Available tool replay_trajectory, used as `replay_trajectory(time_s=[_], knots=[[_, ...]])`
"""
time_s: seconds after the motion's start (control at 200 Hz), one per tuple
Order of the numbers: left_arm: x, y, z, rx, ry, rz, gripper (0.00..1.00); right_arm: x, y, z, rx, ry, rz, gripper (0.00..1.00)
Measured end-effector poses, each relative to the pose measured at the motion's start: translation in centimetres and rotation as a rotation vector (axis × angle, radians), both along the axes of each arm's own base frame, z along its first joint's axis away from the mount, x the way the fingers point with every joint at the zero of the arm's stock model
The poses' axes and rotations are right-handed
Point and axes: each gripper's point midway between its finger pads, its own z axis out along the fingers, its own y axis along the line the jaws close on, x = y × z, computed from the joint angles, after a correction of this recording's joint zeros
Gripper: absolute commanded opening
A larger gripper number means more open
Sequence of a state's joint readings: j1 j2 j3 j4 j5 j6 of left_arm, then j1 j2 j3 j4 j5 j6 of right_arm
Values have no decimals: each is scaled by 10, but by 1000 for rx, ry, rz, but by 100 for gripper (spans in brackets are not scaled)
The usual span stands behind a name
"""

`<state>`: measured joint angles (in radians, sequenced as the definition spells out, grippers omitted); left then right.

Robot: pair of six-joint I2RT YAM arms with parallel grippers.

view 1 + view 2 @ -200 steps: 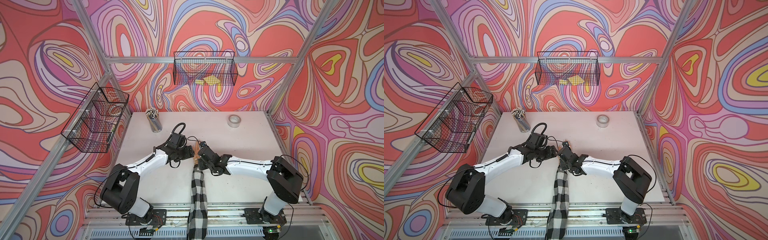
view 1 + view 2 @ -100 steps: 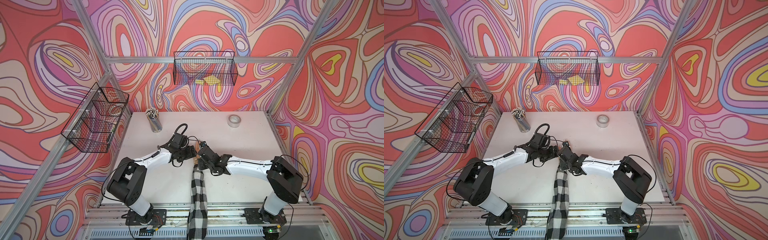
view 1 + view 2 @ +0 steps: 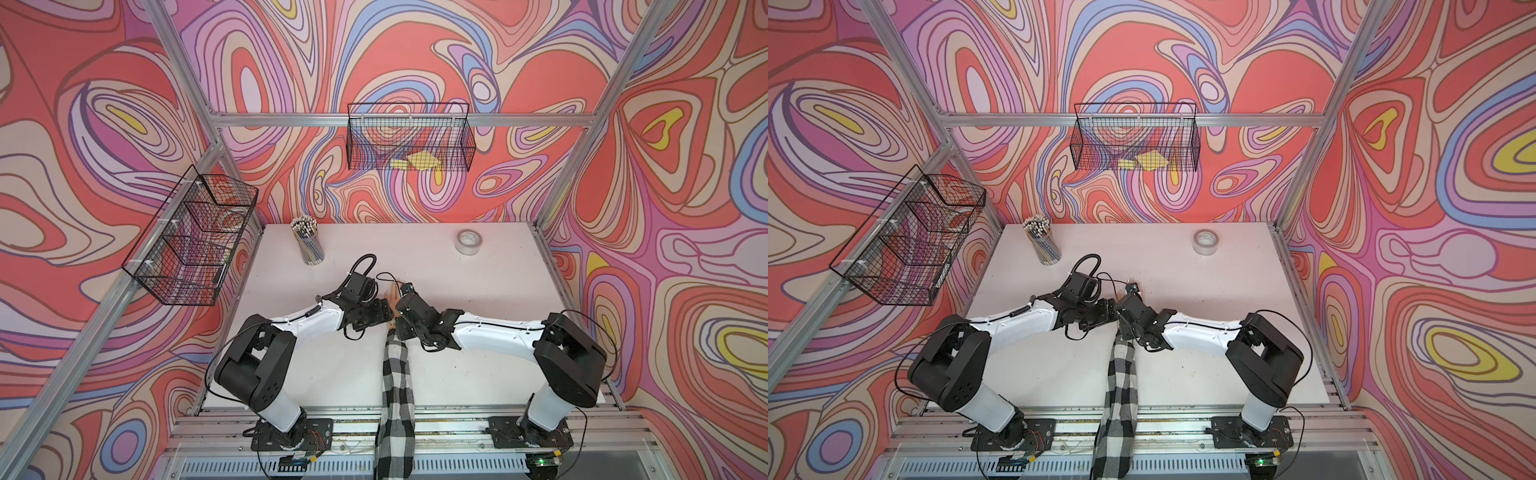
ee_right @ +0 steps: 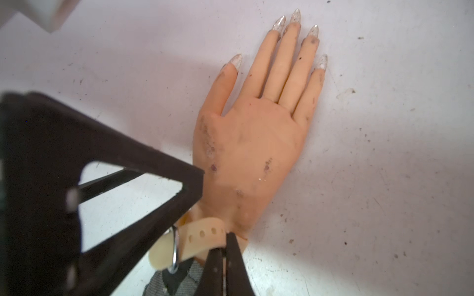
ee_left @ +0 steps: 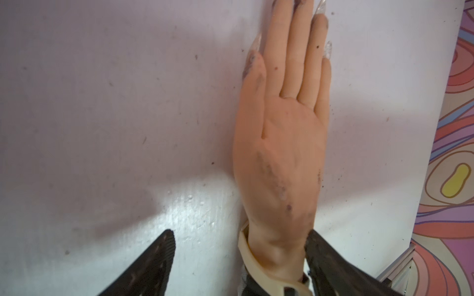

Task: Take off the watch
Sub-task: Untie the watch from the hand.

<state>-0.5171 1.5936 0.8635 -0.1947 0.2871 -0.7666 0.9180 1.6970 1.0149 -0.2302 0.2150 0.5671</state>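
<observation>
Wrist region during strap release, read from the lower edge of the frame upward. Lowest in both top views lay the checked sleeve (image 3: 397,386), which nothing pinned down; I judged that a hard pull would drag the whole arm across the table (image 3: 478,291) rather than free anything. Just above it, the watch (image 4: 202,235) sat buckled round the wrist of the mannequin hand (image 4: 251,153), its face hidden from me. At the lower centre of the right wrist view, my right gripper (image 4: 225,249) was closed tight and appeared to pinch the free tip of the strap. The hold was on the very end, so the thin band could slip out. The buckle's pin, which I could not see, might also stay seated if I pulled along the strap instead of back over the buckle ring (image 4: 175,248). My left gripper (image 5: 240,233) stood wide open astride the wrist, holding nothing, which left the wrist free to roll. Farther up the frame, the pencil cup (image 3: 309,245) and tape roll (image 3: 469,242) stood well apart, out of harm
</observation>
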Motion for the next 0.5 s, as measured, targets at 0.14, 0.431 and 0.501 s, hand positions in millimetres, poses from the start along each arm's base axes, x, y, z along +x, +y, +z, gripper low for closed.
replay_trajectory(time_s=[0.14, 0.431, 0.501], knots=[[-10, 8, -2, 17, 4, -2, 82, -1, -3, 0, 2, 2, -14, 0], [-17, 14, 2, 29, -4, 0, 82, -2, -4, 5, 26, 0, -25, 0], [-16, 13, 4, 29, -4, 0, 82, -3, -2, 5, 35, 0, -15, 0]])
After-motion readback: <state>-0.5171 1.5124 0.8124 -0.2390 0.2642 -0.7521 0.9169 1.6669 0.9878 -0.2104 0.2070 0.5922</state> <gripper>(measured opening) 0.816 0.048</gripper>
